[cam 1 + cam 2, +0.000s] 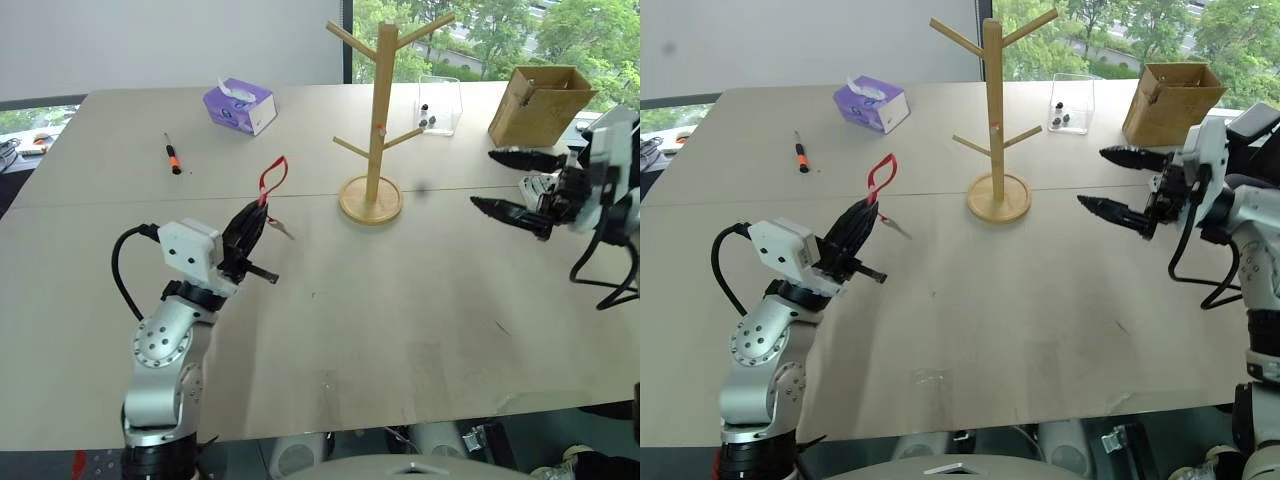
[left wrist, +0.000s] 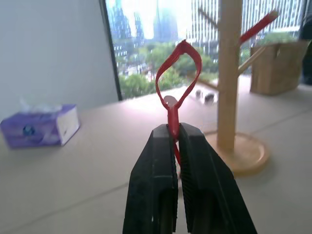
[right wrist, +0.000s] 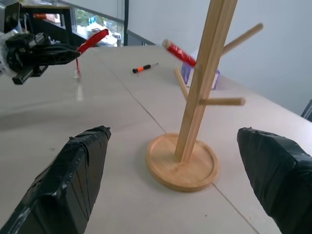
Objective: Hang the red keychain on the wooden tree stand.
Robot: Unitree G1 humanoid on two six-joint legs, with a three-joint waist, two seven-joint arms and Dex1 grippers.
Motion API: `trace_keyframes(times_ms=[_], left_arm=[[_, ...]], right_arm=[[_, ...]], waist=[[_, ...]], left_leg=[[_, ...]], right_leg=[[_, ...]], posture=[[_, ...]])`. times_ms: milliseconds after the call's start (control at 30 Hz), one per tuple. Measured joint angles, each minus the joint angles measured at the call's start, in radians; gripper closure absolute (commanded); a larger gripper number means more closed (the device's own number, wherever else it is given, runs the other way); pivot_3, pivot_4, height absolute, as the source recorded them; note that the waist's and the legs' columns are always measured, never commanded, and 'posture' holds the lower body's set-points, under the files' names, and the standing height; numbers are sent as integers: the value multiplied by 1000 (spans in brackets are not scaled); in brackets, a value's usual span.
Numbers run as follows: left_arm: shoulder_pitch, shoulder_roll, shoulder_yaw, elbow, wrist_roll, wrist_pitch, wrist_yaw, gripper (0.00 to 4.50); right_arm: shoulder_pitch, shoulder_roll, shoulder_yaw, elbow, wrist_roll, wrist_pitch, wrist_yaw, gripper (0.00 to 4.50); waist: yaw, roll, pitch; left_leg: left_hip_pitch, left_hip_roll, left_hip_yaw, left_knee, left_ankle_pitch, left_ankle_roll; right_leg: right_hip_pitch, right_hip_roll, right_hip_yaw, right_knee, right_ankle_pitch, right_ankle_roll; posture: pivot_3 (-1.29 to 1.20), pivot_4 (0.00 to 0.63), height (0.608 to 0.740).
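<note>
- The tall light-wood tree stand (image 1: 375, 110) with upward-angled pegs stands mid-table, well apart from my load; I judge the loop must pass over a peg tip before I let go.
- My right gripper (image 1: 1118, 185) hangs beside the stand, jaws wide, empty.
- My left gripper (image 1: 248, 232), angled upward, is clamped tight on the thin red loop keychain (image 1: 272, 177), loop uppermost, silver key dangling clear of the table.

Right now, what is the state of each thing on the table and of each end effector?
Red keychain: held, lifted, loop upward.
Left end effector: shut on the strap.
Right end effector: open, holding nothing.
Wooden tree stand: upright, pegs bare.
Cardboard box: open on top.
Screwdriver: lying flat.
</note>
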Motion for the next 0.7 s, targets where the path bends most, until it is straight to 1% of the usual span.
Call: trace_keyframes(times_ms=[200, 400, 700], left_arm=[[-14, -72, -121, -19, 86, -27, 70, 4457], [-105, -167, -246, 40, 173, -91, 130, 4457], [-197, -200, -299, 175, 218, -113, 158, 4457]], right_arm=[[-92, -30, -20, 68, 21, 55, 41, 0], [-103, -31, -19, 89, 6, 53, 60, 0], [-102, -31, -21, 80, -6, 53, 62, 0]], waist=[[1, 0, 0], [2, 0, 0], [1, 0, 0]], left_leg=[[0, 0, 0, 0, 0, 0], [-1, -1, 0, 1, 0, 0], [-1, -1, 0, 1, 0, 0]], right_leg=[[0, 1, 1, 0, 0, 0], [0, 1, 1, -1, 0, 0], [0, 3, 1, 0, 0, 0]], posture=[[0, 150, 740], [0, 150, 740], [0, 150, 740]])
